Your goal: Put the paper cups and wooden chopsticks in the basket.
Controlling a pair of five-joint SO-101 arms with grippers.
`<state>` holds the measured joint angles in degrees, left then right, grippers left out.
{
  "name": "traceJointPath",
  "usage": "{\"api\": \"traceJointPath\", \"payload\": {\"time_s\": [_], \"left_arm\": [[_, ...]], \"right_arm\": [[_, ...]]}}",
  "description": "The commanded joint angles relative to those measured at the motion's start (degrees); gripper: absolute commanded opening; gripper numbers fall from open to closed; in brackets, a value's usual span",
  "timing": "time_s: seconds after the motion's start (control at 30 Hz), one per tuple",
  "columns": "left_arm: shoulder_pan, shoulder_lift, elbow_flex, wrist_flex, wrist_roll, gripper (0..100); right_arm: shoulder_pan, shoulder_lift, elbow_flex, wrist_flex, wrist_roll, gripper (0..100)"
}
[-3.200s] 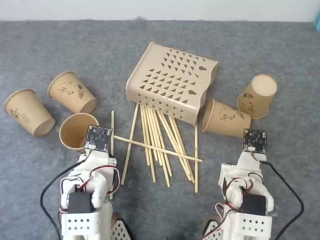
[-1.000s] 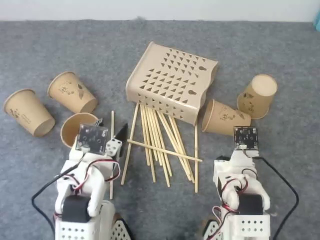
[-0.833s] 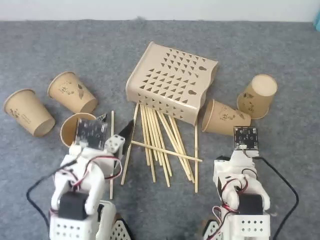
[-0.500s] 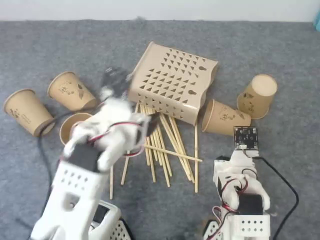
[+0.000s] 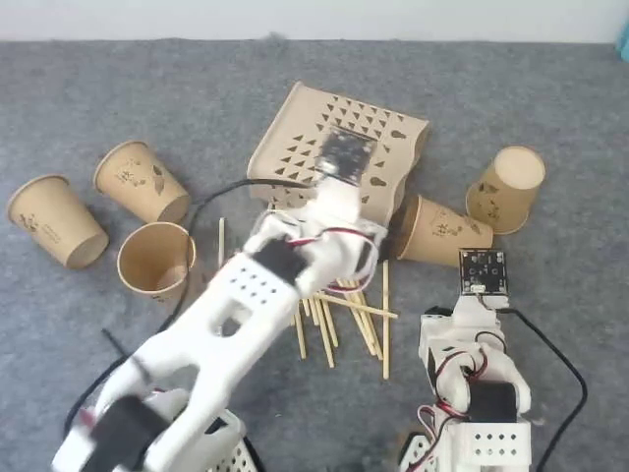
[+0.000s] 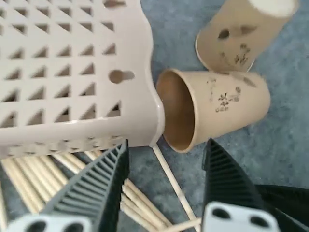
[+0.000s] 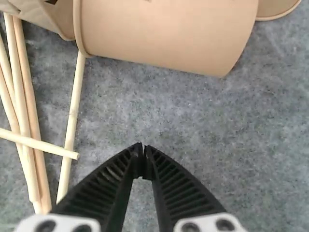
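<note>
The left hand [image 6: 164, 145], jaws apart, hangs over a sideways paper cup [image 6: 217, 108], mouth toward the basket [image 6: 72, 72]. The right hand [image 7: 143, 146] is clenched.

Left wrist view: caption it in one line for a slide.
Open left pincer hovers above wooden chopsticks, facing a tipped paper cup beside the basket.

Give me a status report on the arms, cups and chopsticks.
Left gripper open, facing the tipped cup by the basket corner. Right gripper shut above carpet. Chopsticks tucked under the basket; cups all outside it.
</note>
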<state>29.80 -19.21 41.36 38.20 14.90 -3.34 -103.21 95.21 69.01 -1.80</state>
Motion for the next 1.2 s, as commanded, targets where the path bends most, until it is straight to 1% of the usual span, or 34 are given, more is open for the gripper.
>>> {"api": "traceJointPath", "payload": {"time_s": [0.0,0.1,0.23,0.33,0.53,0.57,0.63,0.77,0.9,1.0,1.1,1.17], "left_arm": [[1.67,8.88,-3.3,-8.26,0.79,24],[1.14,14.59,-5.58,-11.6,0.79,24],[1.14,18.55,-6.99,-12.13,0.7,24],[0.79,18.11,-6.81,-12.13,0.88,24],[-5.54,14.59,-6.55,-12.13,1.14,23],[-6.33,13.89,-6.37,-11.96,1.14,23],[-7.03,11.87,-4.97,-11.96,1.05,18],[-5.8,2.46,0.31,-11.6,0.62,0],[-3.87,-12.92,6.29,-6.15,-2.37,2],[-4.31,-25.85,10.42,-0.35,-3.52,2],[-7.91,-37.71,13.67,6.59,-5.36,2],[-12.31,-44.66,15.69,10.55,-6.42,2]], "right_arm": [[0.13,-0.75,-0.26,-0.92,-0.26,0.8],[0.13,-0.75,-0.26,-0.92,-0.26,0.8],[0.22,-0.75,-0.26,-0.92,-0.26,0.8],[0.22,-0.75,-0.26,-0.92,-0.26,0.8],[0.22,-0.75,-0.26,-0.92,-0.26,0.8],[0.22,-0.75,-0.26,-0.92,-0.26,0.8],[0.22,-0.75,-0.26,-0.92,-0.26,0.8],[0.22,-0.75,-0.26,-0.92,-0.26,0.8],[0.22,-0.75,-0.35,-0.92,-0.26,0.8],[1.1,-0.66,-0.79,-0.92,-0.26,0.8],[5.49,-0.75,-3.43,-0.92,-0.62,0.8],[8.57,-0.75,-5.8,-0.92,-0.7,0.8]]}}
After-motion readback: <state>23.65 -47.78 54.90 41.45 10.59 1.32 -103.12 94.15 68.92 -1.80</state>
